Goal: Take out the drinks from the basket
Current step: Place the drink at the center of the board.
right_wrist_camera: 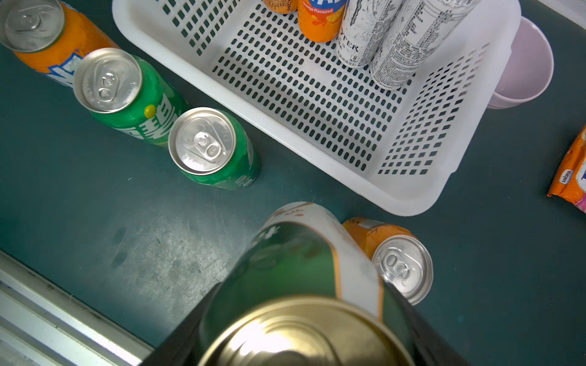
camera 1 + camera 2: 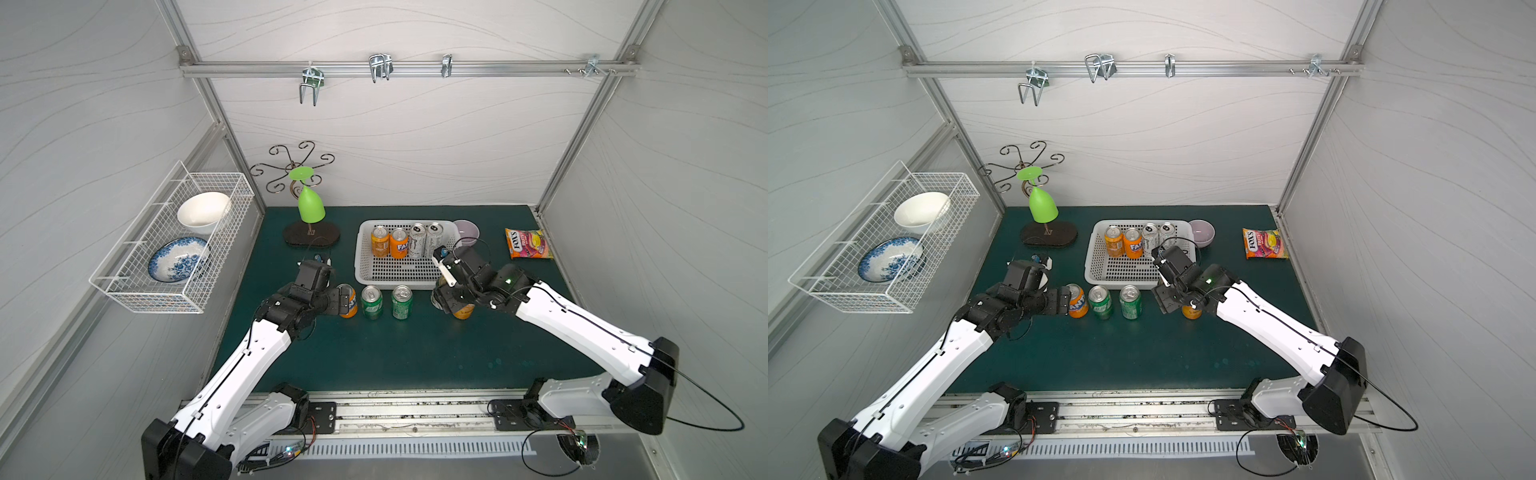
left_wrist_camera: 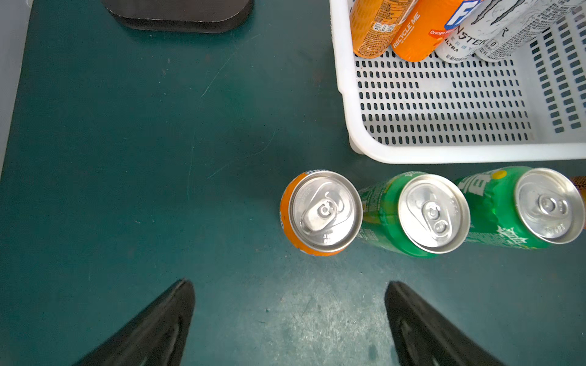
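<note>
The white perforated plastic basket (image 2: 395, 285) sits near the far edge of the dark green tabletop (image 2: 415, 357), about midway along it. Four drinks stand upright against its far wall: two orange metal cans (image 2: 380, 242) toward the far-left corner and two taller slim silver-white cans (image 2: 417, 242) next to them. Five cans are out, lined up on or above the tabletop just in front of the basket's near rim. From the left these are an orange end can (image 3: 322, 212), two green cans (image 2: 371, 302), the green-and-white gold-topped can (image 1: 304, 253) and a last orange can (image 1: 396, 260) beside it. Keeping the row tight and upright probably leaves the front of the tabletop free for both arms. The right gripper (image 1: 304, 285) pinches the gold-topped can by its sides near the top, which keeps it vertical for setting down. Its base is clear of the tabletop, but whether it touches the neighbouring orange can cannot be told. The left gripper (image 3: 288, 283) hangs empty over bare tabletop beside the orange end can, on the side of the left edge, its fingers (image 3: 158, 329) spread wide. It seems poised for the orange cans in the basket on its own side.
</note>
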`<action>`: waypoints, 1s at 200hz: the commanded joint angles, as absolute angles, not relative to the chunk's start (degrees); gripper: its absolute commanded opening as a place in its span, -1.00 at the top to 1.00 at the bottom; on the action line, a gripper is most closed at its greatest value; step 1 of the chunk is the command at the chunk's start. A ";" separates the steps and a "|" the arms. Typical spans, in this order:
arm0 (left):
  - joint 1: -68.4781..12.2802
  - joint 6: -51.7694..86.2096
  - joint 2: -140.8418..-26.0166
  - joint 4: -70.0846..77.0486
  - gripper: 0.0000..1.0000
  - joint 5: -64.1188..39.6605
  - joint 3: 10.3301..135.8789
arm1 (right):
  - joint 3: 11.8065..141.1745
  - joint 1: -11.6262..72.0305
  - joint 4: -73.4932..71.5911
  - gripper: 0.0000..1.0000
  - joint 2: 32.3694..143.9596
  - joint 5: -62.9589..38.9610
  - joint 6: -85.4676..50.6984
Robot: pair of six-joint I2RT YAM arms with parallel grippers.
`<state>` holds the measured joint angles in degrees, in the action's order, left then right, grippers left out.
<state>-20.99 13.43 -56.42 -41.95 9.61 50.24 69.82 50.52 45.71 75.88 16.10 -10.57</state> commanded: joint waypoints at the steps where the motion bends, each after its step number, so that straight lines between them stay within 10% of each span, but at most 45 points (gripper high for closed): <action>1: -20.65 12.48 -56.83 -39.55 -0.97 9.14 50.89 | 69.07 51.06 38.14 -0.21 76.70 17.31 -11.99; 200: -20.65 12.26 -56.93 -39.46 -0.97 8.58 50.89 | 59.87 49.32 25.46 -0.22 84.22 16.44 -13.71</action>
<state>-20.99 12.80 -57.45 -41.56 9.17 50.24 59.70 50.04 29.98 83.88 15.81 -12.67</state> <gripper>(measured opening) 0.984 0.702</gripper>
